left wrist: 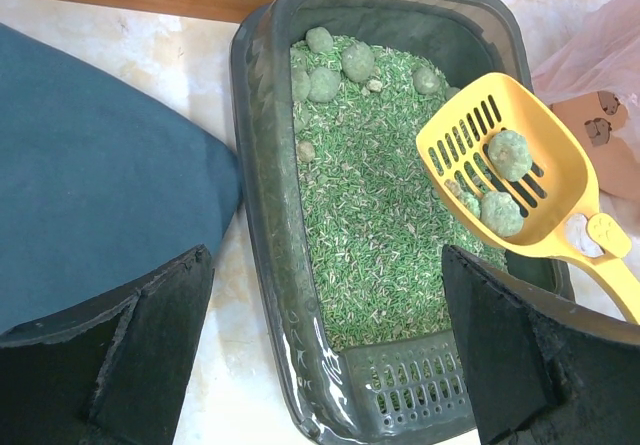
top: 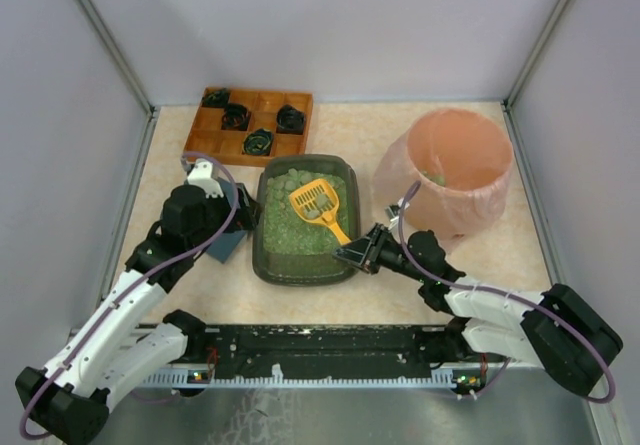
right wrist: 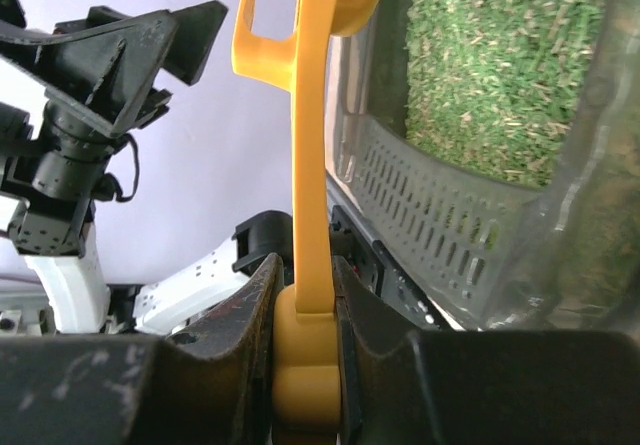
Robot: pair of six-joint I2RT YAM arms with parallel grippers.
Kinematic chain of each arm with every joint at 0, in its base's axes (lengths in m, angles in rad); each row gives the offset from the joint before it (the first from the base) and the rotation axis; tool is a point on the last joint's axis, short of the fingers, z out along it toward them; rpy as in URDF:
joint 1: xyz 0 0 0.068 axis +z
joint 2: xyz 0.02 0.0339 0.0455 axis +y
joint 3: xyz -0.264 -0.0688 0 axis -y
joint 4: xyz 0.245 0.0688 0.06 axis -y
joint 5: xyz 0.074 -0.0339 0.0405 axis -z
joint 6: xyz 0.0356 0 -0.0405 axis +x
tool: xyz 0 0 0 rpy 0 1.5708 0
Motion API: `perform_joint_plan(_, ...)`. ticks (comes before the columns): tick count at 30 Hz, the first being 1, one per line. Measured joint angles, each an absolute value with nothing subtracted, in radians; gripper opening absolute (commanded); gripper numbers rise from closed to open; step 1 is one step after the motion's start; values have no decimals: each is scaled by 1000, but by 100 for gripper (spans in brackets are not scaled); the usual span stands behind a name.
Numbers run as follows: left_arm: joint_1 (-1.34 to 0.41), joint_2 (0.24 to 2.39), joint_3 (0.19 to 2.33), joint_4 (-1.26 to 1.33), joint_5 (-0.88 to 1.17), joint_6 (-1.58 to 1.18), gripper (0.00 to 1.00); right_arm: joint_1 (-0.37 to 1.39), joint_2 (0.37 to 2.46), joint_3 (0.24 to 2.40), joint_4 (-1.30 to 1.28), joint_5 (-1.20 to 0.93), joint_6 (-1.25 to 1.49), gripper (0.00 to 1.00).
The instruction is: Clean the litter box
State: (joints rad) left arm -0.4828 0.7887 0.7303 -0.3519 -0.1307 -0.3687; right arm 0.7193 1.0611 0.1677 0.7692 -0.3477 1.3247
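Litter box (top: 304, 273) sits mid-counter (top: 500, 255), its long side running away from the arms, a dark grey-green tray with a raised rim and a slotted ledge at its near end. Green litter (left wrist: 370, 215) fills it, and several rounded greenish clumps (left wrist: 340, 63) lie bunched at the far end. A yellow slotted scoop (left wrist: 505, 170) is over the right half of the box with two clumps (left wrist: 508, 155) in its bowl; its handle slants back toward the near right corner. The right arm (top: 480, 300) reaches in low from the right, and the right jaws are closed narrow on the end of that handle, one pad pressed to each side, over the right rim close to the near right corner of the box. The left arm (top: 130, 295) comes in from the left; the left jaws stand wide apart with nothing between them, poised at the left rim and facing across the box. Under that arm, just left of the box, lies a teal pad (left wrist: 100, 185). A wooden tray (top: 215, 135) with dark round items in its compartments lies just beyond the far left corner. A pink bin (top: 455, 165) stands right of the box, near it, with a few greenish bits inside.
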Motion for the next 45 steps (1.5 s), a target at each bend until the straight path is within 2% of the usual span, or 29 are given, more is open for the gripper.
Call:
perform_joint_plan(4, -483, 789, 730, -352, -131, -369, 100, 728, 1050, 205, 732, -353, 1308, 0)
perform_joint_plan(13, -483, 792, 730, -352, -131, -369, 100, 733, 883, 293, 546, -308, 1263, 0)
perform_joint_plan(25, -483, 793, 730, -352, -131, -369, 100, 699, 805, 620, 181, -278, 1104, 0)
perform_joint_plan(41, -483, 793, 730, -352, -121, -369, 100, 225, 648, 784, -144, -368, 1026, 0)
perform_joint_plan(45, -483, 793, 730, -352, -118, -369, 100, 162, 596, 786, -194, -348, 1032, 0)
